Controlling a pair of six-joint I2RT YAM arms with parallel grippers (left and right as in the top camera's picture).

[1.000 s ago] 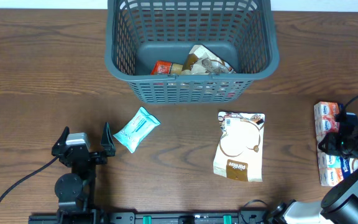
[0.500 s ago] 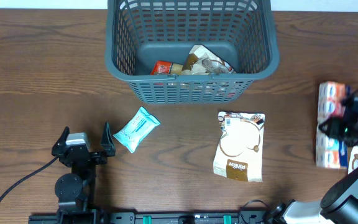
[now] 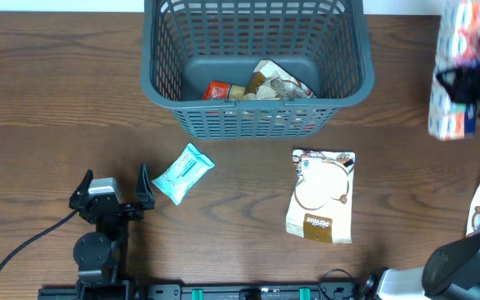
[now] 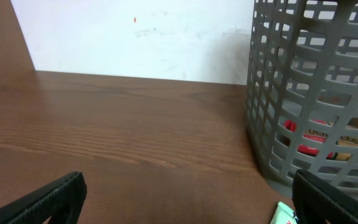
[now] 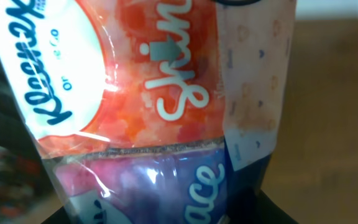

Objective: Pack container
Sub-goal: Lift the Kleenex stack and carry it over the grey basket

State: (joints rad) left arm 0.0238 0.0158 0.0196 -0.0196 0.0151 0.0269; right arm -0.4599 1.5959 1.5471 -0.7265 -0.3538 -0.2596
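Right end effector (image 3: 467, 83) aloft beside container (image 3: 257, 125), clamping tissue pack (image 3: 451, 117); left end effector (image 3: 112, 187) open.

The container (image 3: 257, 123) stands at the far edge of the tabletop (image 3: 48, 100), about midway along it, with several snack packs (image 3: 261, 83) lying in it toward its near wall. In front of it to the left lies a small tissue packet (image 3: 182, 172) — just right of the left gripper (image 3: 113, 190). In front and slightly right lies a flat bag (image 3: 322, 196). A tissue multipack (image 3: 448, 117) sits in the right gripper (image 3: 467, 82), off the tabletop — by the far right corner.
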